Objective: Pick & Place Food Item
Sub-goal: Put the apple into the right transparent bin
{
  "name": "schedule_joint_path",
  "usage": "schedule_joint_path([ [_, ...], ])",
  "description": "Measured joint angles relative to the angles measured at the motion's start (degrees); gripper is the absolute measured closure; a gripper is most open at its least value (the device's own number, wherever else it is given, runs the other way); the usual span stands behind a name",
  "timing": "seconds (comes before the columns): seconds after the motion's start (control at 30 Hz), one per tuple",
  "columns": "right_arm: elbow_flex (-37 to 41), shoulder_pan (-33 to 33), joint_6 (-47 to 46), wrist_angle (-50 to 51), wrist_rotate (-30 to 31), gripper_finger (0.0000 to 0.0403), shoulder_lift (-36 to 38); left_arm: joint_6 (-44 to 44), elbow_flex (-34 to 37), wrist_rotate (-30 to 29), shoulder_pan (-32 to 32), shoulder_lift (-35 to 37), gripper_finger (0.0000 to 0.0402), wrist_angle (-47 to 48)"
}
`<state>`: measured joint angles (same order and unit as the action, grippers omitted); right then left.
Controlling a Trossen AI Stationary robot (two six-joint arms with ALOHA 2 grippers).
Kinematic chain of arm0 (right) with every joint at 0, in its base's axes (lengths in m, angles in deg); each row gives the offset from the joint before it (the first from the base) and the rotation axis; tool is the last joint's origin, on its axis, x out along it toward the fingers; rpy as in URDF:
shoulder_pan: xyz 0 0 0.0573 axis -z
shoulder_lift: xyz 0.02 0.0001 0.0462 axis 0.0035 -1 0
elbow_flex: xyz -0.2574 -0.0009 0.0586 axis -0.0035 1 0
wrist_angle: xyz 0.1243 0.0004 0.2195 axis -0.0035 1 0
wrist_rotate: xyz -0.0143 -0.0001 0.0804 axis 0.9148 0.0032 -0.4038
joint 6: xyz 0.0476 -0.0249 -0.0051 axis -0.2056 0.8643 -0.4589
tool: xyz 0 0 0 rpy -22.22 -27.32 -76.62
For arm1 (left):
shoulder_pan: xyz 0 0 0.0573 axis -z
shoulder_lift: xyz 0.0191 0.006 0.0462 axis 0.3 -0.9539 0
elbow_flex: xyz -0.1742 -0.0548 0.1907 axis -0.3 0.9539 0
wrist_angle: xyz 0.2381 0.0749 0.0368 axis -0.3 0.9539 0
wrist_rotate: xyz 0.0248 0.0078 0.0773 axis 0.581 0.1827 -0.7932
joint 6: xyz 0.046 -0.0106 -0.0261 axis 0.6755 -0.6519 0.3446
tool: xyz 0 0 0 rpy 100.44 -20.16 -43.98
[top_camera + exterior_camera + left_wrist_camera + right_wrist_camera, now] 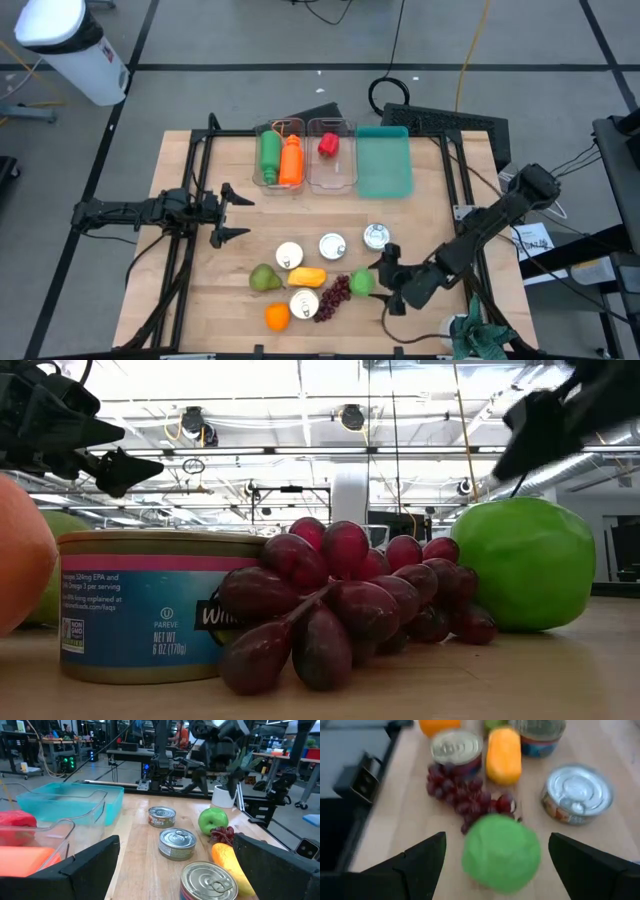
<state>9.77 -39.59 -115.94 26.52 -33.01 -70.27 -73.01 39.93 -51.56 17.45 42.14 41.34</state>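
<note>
- At the upper centre of the high view, a clear plastic bin (pixel 279 152) holds a green bottle (pixel 270 155) and an orange bottle (pixel 291 160) side by side; the clear bin (pixel 333 165) just right of it holds one red food item (pixel 328 145); the teal tray (pixel 384 162) beside that one shows nothing inside.
- The green apple (pixel 361 282) lies at the lower centre right of the wooden table (pixel 420 225), touching a bunch of dark red grapes (pixel 333 297).
- The right gripper (pixel 386 280) sits just right of the apple, its jaws spread wide on either side of it and holding nothing.
- The left gripper (pixel 232 215) hovers at centre left over bare wood, jaws fully apart and empty.
- Three round metal cans (pixel 331 246) and a fourth (pixel 304 303), a pear (pixel 264 279), a yellow-orange fruit (pixel 306 276) and an orange (pixel 277 317) crowd the lower centre; open wood lies between them and the bins.
- Black frame rails (pixel 196 170) run along both table sides.
</note>
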Motion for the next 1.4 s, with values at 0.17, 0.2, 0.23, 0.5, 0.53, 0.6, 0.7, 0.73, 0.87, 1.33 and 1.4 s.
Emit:
schedule_joint_path([
  [0.17, -4.06, 1.09, -1.37, 2.78, -3.42, 0.0069, -7.57, 0.0, 0.0, -0.01, 0.0, 0.0, 0.0002, -0.02],
  [0.2, -5.16, 1.59, -1.58, 4.15, -4.04, 0.0069, -8.82, 0.0, 0.0, 0.01, 0.0, -0.01, 0.0002, 0.0],
  [0.23, -6.4, 2.09, -1.75, 5.42, -4.44, 0.0069, -9.93, 0.0, 0.0, 0.01, 0.0, -0.02, 0.0002, 0.0],
  [0.5, -11.91, 7.79, -5.8, 13.52, -5.77, 0.0069, -14.24, -0.02, 0.0, 0.01, 0.0, 0.0, 0.0002, 0.0],
  [0.53, -11.99, 8.45, -6.18, 13.31, -6.76, 0.0069, -14.55, 0.0, 0.0, 0.01, 0.0, 0.0, 0.0002, -0.01],
  [0.6, -12.05, 9.35, -7.17, 13.31, -8.11, 0.0069, -14.68, -0.02, 0.0, 0.01, 0.0, 0.0, 0.0002, 0.0],
  [0.7, -11.86, 10.07, -8.35, 13.62, -8.88, 0.0069, -14.7, 0.0, 0.0, 0.01, 0.0, 0.0, 0.0002, 0.0],
  [0.73, -11.71, 10.22, -8.76, 13.65, -9.24, 0.0069, -14.7, -0.01, 0.0, 0.0, 0.0, 0.0, 0.0002, 0.0],
  [0.87, -10.61, 10.58, -9.11, 13.97, -11.68, 0.0074, -14.73, 0.0, 0.0, 0.01, 0.0, 0.0, 0.0002, 0.0],
  [1.33, -8.73, 9.8, -7.29, 14.66, -13.23, 0.014, -10.04, 0.0, 0.0, 0.01, 0.0, 0.0, 0.0002, 0.0],
  [1.4, -8.58, 9.25, -6.38, 15.39, -11.95, 0.0141, -8.42, 0.0, 0.0, 0.01, 0.0, -0.01, 0.0002, 0.0],
])
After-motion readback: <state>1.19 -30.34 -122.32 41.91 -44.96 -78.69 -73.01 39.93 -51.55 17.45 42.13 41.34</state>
